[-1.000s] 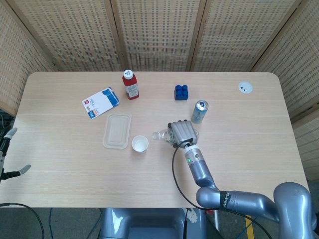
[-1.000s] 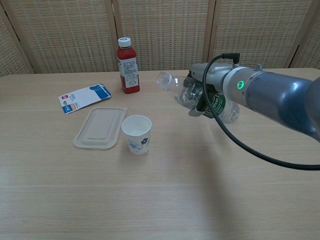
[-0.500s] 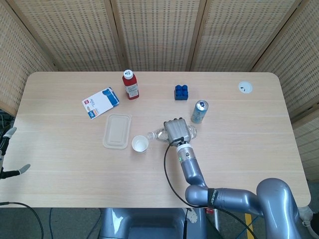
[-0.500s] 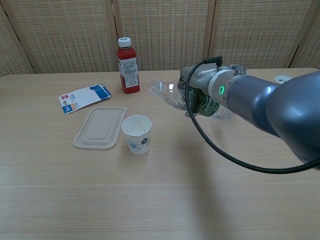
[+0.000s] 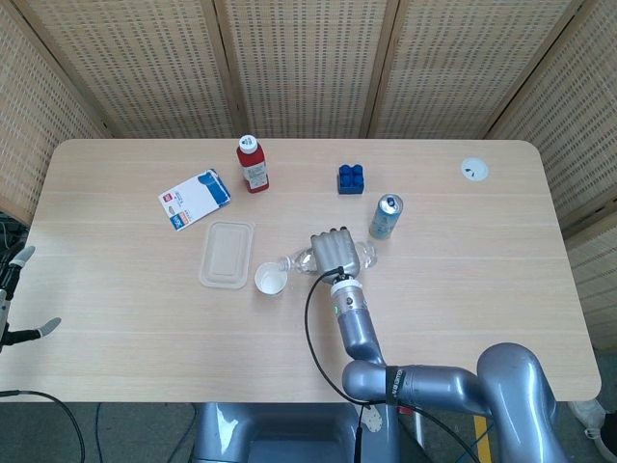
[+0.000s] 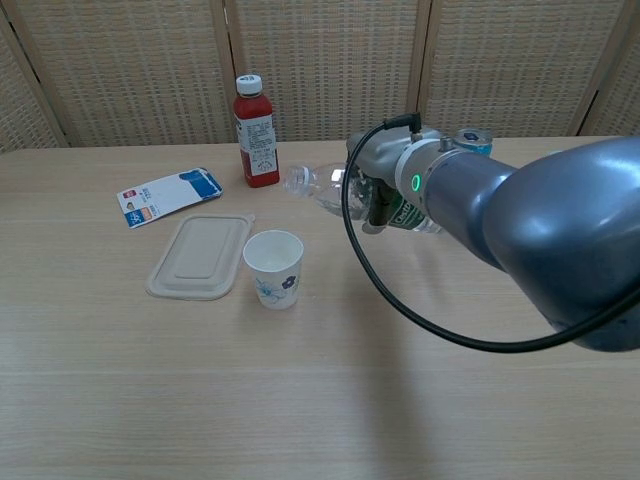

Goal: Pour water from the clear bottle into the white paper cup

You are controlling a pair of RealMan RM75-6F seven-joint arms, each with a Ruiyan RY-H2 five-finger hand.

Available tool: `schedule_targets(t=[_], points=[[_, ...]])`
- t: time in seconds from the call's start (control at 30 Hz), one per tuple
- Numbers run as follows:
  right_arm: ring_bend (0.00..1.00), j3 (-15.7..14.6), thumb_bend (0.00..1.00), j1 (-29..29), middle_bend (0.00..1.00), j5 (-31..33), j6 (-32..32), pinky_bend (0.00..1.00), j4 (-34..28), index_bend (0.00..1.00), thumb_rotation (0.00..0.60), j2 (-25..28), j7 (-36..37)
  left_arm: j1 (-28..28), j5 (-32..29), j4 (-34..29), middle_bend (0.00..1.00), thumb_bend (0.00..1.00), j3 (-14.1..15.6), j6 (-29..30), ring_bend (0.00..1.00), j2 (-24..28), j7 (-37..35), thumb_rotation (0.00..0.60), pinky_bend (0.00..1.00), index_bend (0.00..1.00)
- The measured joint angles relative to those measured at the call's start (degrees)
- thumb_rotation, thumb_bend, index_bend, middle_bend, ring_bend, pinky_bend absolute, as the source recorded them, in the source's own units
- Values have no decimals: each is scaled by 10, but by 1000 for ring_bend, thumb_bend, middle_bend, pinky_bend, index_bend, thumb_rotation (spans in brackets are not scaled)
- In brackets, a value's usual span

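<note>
Tabletop [image 5: 463,289], one, light wood, rounded corners, woven screens behind its far edge. Wide bare stretches along the near edge and the whole right side; things cluster left of centre and mid-table.

Right arm [image 6: 520,240], one in view, big grey, comes in from the near right and reaches over the middle. Right hand [image 5: 333,253] has its fingers [image 6: 378,205] clamped round the clear bottle [image 6: 330,190], one, held off the tabletop, lying nearly level, mouth pointing left toward the cup. Bottle mouth sits above and just right of the white paper cup [image 6: 273,268], one, upright, apart from the bottle. In the head view the mouth [image 5: 285,262] is at the cup's [image 5: 271,280] right rim.

Left hand [image 5: 14,299] only partly seen at the far left edge, off the tabletop; cannot tell how its fingers stand.

Flat lidded tray [image 5: 227,255], one, just left of the cup, not touching. Blue-and-white packet [image 5: 194,199], one, lying flat, far left. Red bottle [image 5: 253,164] with white cap, one, upright, near the far edge. Drink can [image 5: 386,216], one, upright, just right of the hand. Blue block [image 5: 351,178], one, behind the can. Small white disc [image 5: 473,170], one, alone near the far right corner.
</note>
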Motion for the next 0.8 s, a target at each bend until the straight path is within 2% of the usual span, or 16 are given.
schedule_targets(t=[0.5, 0.8], points=[[512, 0, 832, 13, 578, 4, 20, 762, 31, 531, 600, -27, -38, -1, -2, 1, 0, 0, 0, -2, 0, 2, -6, 600, 0, 0], [518, -7, 832, 18, 581, -17, 31, 767, 55, 531, 600, -43, -55, -1, -4, 2, 0, 0, -1, -4, 0, 2, -6, 600, 0, 0]])
